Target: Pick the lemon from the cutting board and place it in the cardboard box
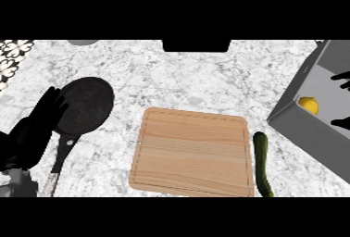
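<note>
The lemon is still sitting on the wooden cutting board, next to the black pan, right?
Not quite. The head view shows the lemon already inside the box at the right, near the right hand. The wooden cutting board has nothing on it. The black pan does lie beside the board.

White-and-grey speckled marble counter [191, 74], patterned black-and-white tile [12, 58] at its far-left corner.

The lemon [309, 105] lies in the box [309, 134] at right, the cucumber [262, 164] between box and cutting board [191, 152], the pan [82, 109] left of the board.
</note>
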Action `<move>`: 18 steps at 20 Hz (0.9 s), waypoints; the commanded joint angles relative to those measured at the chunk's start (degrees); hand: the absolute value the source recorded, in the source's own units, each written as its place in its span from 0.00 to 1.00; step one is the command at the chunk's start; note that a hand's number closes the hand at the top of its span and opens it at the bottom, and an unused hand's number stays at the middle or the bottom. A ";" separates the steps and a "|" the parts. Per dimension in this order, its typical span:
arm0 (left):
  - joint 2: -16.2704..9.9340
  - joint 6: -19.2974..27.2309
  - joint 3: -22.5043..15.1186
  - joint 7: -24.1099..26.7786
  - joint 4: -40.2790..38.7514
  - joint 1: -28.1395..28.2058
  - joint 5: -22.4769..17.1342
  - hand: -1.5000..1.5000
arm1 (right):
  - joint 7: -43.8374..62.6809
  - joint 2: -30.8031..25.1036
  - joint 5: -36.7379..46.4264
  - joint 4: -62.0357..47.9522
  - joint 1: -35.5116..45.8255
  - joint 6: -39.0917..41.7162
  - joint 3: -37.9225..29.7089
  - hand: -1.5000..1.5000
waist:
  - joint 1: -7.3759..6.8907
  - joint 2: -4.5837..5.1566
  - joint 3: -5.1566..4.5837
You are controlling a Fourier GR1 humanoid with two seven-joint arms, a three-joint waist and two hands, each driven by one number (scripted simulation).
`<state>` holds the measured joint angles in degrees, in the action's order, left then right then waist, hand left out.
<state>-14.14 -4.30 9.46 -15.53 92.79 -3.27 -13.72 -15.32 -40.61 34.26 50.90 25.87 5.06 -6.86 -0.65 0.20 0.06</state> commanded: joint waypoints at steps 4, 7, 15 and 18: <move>0.95 1.57 -0.71 -0.54 0.87 -1.14 1.41 0.50 | -6.26 4.64 -11.36 -4.52 3.91 -1.46 -10.23 0.00 | 0.21 0.01 0.10; 1.66 1.46 -0.58 -0.12 3.91 3.29 1.17 0.50 | -5.81 3.90 -17.61 -4.48 2.95 1.07 -15.84 0.00 | 0.45 -0.39 0.03; 2.09 0.23 -0.07 1.15 2.08 2.81 0.76 0.50 | -6.19 -4.68 -26.19 -14.84 5.97 8.55 -25.31 0.00 | 0.04 0.00 0.00; 0.49 -1.46 1.41 1.84 -0.39 1.46 -0.17 0.50 | -8.38 -10.39 -29.52 -20.19 4.88 14.50 -29.22 0.00 | 0.05 0.16 0.05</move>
<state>-13.65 -5.11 10.59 -14.70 93.89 -1.33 -13.89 -21.52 -45.62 8.07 37.60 30.19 14.89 -31.85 -0.30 0.13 0.05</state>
